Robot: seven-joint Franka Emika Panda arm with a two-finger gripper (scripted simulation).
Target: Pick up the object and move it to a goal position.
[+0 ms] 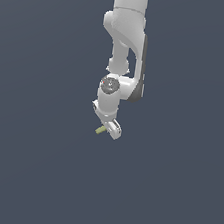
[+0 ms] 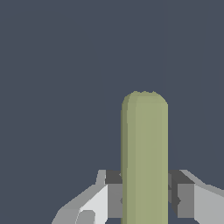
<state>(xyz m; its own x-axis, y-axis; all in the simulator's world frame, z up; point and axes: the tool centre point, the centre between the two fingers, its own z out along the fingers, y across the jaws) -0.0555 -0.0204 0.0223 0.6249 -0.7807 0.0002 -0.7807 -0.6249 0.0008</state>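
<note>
Fingers [image 2: 186,199] of the white Panda gripper [image 1: 112,129] clamp the thin olive-green rod [image 2: 144,153] from both sides near one end, so that most of its length juts clear, apparently lifted for carriage toward the goal.

Arm shell [image 1: 126,30]: glossy white, rounded segments, upper centre of the exterior view.
Side panel [image 1: 140,72]: dark grey strip along the arm's right edge in that view.
Joint cap [image 1: 109,85]: round, dark grey, with a small red mark.
Gripper [image 2: 145,199]: light grey-white angular body, lower part of the wrist view.
Finger pads [image 2: 113,177]: dark grey, blocky.
</note>
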